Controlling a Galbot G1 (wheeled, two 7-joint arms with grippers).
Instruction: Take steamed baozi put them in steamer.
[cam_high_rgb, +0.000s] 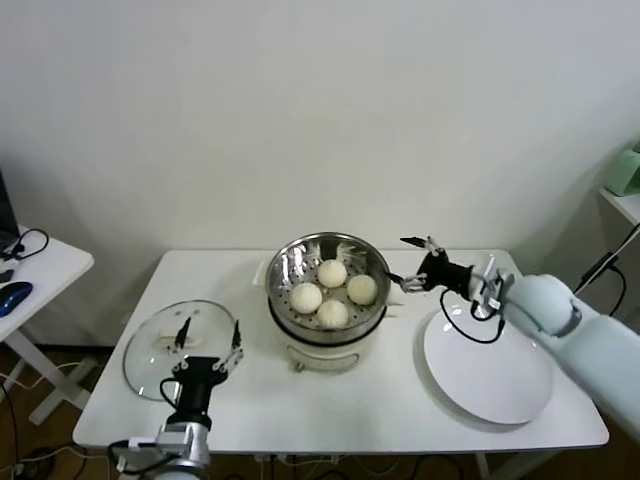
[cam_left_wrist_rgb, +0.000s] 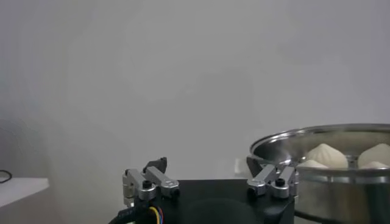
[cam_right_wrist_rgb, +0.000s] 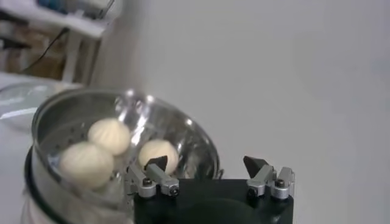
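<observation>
Right gripper (cam_right_wrist_rgb: 206, 163) at the near edge of the right wrist view, jaws spread wide and holding nothing, black tips pointing toward the steamer (cam_right_wrist_rgb: 195, 146) just beyond. Inside the shiny perforated basket, three steamed baozi (cam_right_wrist_rgb: 109, 135) in sight: one toward the far wall, one near the close rim, one just behind the gripper's nearer fingertip (cam_right_wrist_rgb: 158, 162). Past the steamer, part of a glass lid (cam_right_wrist_rgb: 18, 97) on the white counter (cam_right_wrist_rgb: 9, 155), blurred furniture beyond.

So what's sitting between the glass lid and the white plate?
The steamer with four baozi inside, on its white cooker base. The head view shows it: lid at the robot's left, plate at its right.
</observation>
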